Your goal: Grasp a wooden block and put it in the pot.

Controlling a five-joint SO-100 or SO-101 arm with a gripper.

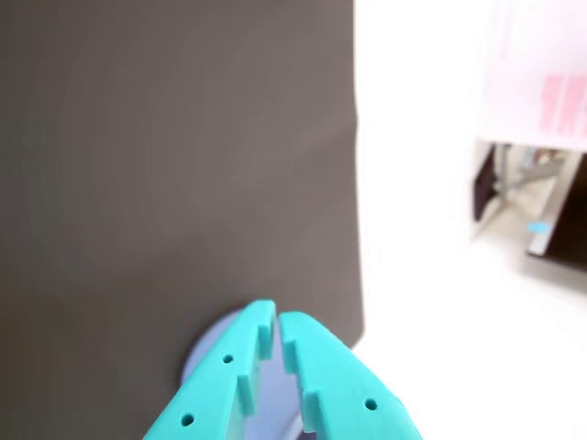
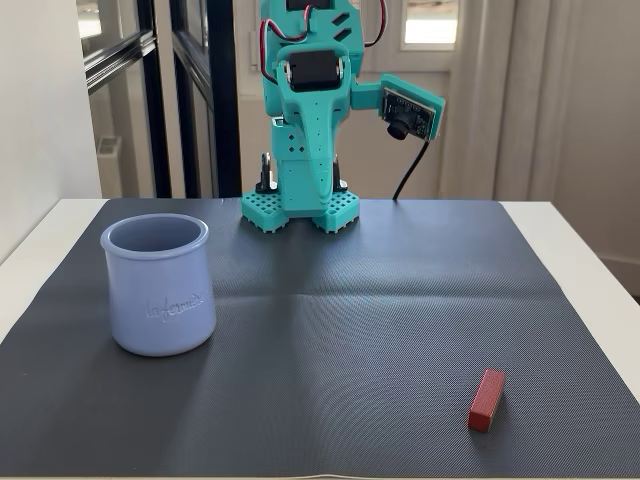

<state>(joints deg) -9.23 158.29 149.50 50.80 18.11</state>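
From the front edge of the bench (image 2: 570, 250), our fixed view faces the arm's base across the dark mat (image 2: 350, 310), taking in the whole work area from moderately near. Our wrist view rides just behind the claw (image 1: 277, 321), looking down along it at the same mat (image 1: 174, 156). We share the pot (image 2: 158, 285) (image 1: 206, 344) between views.

A dark grey ribbed mat (image 2: 330, 330) covers most of a white table (image 2: 590, 270) in the fixed view, with a faint crease running across its middle. Behind the table stand dark-framed glass doors (image 2: 185, 90) at the left and pale curtains (image 2: 560, 90) at the right. In the wrist view the mat (image 1: 174, 156) fills the left side, and blurred furniture (image 1: 532, 202) shows at the far right.
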